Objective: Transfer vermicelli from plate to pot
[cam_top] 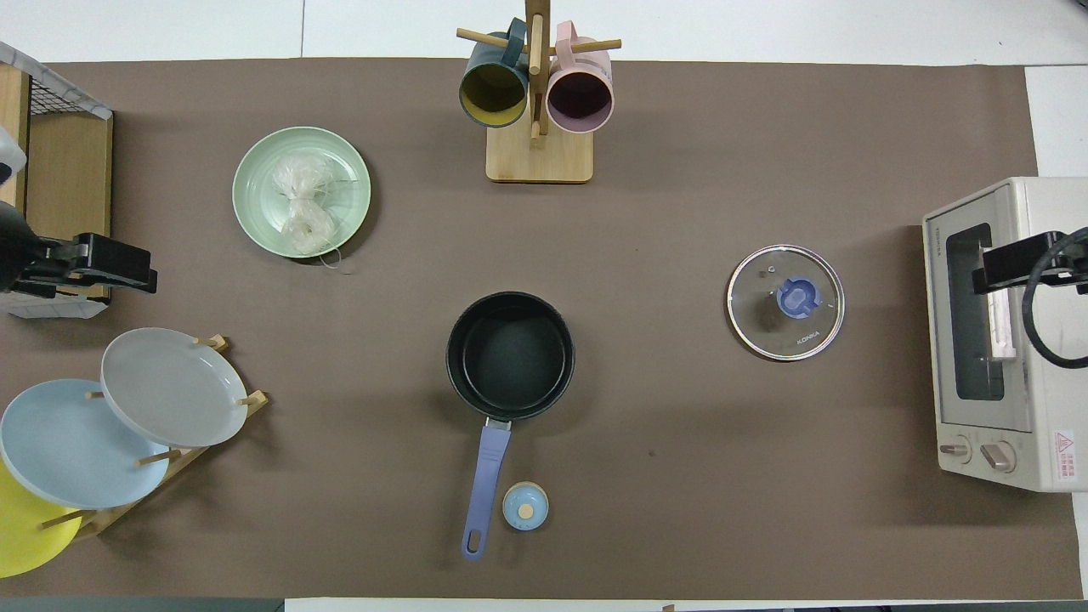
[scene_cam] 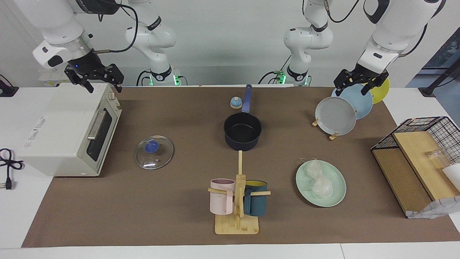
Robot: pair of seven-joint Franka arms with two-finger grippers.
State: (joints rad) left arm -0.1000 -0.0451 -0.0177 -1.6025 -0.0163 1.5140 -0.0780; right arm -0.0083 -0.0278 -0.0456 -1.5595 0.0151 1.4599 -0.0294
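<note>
The left gripper [scene_cam: 361,82] hangs in the upper right of the facing view, over the rack of standing plates [scene_cam: 336,116]; its fingers look parted and hold nothing. The right gripper [scene_cam: 94,77] hangs in the upper left of that view, over the toaster oven [scene_cam: 68,129], fingers likewise spread and empty. Both are up in the air and touch nothing. From the left gripper, the vermicelli [scene_cam: 318,180] lies lower in the facing view and slightly toward the frame's centre: two pale clumps set one after the other on the mint-green plate [scene_cam: 337,196], in the lower right of that frame and the upper left of the overhead view, with a few loose strands trailing over the rim. The left arm looks much the better placed to reach it; the right arm is well apart. The pot [scene_cam: 242,131] stands empty at the frame's centre, its handle pointing toward the robots, between the plate and the glass lid [scene_cam: 154,152], so the carry would run from the plate toward mid-table.
</note>
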